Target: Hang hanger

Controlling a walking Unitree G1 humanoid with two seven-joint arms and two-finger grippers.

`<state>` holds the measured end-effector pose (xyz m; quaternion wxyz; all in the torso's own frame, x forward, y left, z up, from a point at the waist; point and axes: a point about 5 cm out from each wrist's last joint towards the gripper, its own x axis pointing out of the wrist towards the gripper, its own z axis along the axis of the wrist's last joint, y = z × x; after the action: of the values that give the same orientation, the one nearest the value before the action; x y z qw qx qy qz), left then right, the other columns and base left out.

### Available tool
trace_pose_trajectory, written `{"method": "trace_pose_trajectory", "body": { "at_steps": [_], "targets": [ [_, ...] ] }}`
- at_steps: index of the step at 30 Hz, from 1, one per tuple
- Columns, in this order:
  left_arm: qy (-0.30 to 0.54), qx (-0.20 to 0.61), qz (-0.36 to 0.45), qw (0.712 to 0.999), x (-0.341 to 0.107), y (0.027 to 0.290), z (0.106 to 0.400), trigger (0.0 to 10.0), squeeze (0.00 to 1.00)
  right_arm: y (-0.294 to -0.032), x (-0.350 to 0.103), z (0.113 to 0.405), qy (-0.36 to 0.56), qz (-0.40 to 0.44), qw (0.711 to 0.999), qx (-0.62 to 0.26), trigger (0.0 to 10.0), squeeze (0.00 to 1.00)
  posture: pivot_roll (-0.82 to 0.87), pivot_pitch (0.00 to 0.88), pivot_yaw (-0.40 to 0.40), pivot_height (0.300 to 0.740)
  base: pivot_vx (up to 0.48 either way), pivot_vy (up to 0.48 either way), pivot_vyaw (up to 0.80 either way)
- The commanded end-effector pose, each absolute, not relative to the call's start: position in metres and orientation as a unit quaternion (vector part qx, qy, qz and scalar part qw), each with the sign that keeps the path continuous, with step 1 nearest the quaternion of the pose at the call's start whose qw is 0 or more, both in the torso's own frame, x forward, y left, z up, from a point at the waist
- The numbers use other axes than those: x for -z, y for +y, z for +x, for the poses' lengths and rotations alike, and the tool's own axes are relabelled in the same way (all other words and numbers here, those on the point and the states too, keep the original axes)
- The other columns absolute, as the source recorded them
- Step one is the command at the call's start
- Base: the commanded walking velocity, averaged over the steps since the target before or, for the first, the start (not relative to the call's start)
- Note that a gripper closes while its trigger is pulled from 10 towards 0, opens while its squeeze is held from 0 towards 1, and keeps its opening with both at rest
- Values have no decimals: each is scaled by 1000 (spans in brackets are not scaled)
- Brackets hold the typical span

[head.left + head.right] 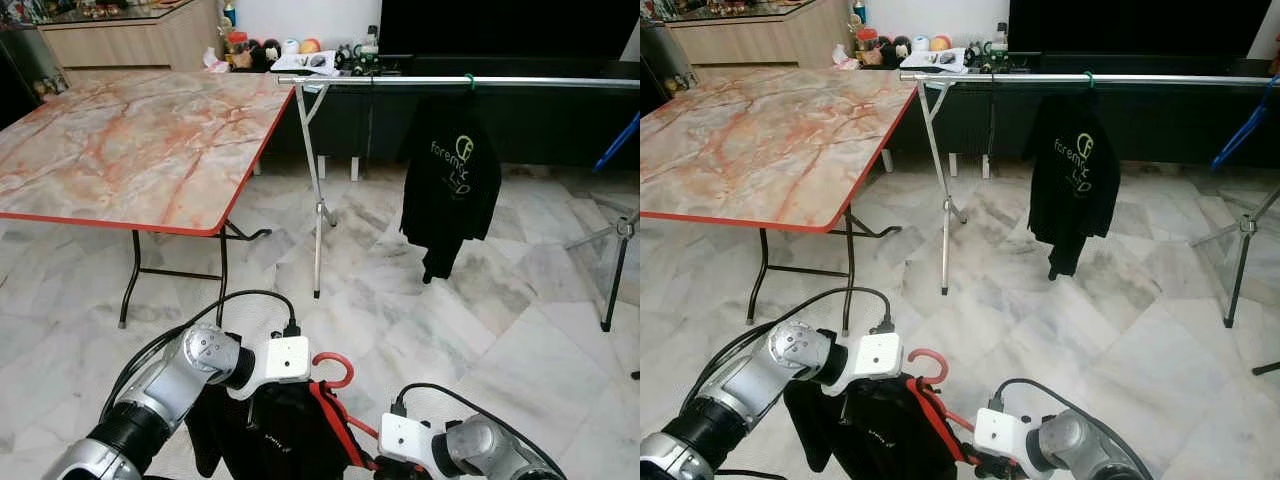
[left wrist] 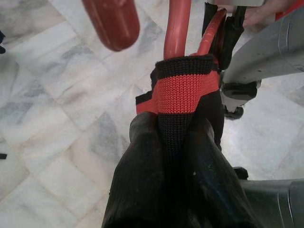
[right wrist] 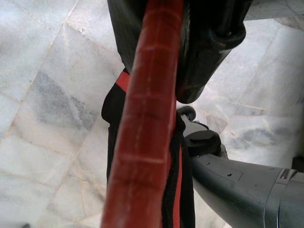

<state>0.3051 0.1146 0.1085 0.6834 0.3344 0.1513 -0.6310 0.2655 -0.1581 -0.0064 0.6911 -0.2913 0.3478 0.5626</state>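
Low before the robot, over the marble floor (image 1: 500,330), a red hanger (image 1: 335,368) carrying a black garment with red trim (image 1: 285,430) hung between the two grippers. The left gripper (image 1: 262,392) was clamped on the garment's collar just under the hook. The right gripper (image 3: 190,52) met the hanger's red bar, fingers closed around it. Well beyond stood the clothes rail (image 1: 480,81), bearing a black hoodie (image 1: 450,180), beside a marble-patterned table (image 1: 130,140).
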Motion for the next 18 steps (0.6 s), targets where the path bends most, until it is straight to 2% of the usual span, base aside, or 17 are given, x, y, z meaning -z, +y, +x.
{"method": "trace_pose_trajectory", "body": {
  "at_steps": [1,12,14,15,18],
  "targets": [
    [123,619,342,696,-127,117,313,10000,0,-155,12,259,352,-286,685,-570,0,0,128,78,101,740,0,0,0],
    [118,626,348,688,-129,116,312,10000,0,-155,13,258,352,-288,686,-568,0,0,126,76,101,740,0,0,0],
    [118,630,347,685,-129,116,312,10000,635,-156,13,259,352,-288,686,-568,0,0,126,76,101,740,0,0,0],
    [119,630,346,685,-128,116,312,10000,1000,-156,13,259,351,-288,687,-568,0,0,127,76,100,740,0,0,0],
    [120,630,347,684,-128,117,311,10000,1000,-156,12,259,350,-289,688,-567,0,0,127,76,100,740,0,0,0]
  ]
}}
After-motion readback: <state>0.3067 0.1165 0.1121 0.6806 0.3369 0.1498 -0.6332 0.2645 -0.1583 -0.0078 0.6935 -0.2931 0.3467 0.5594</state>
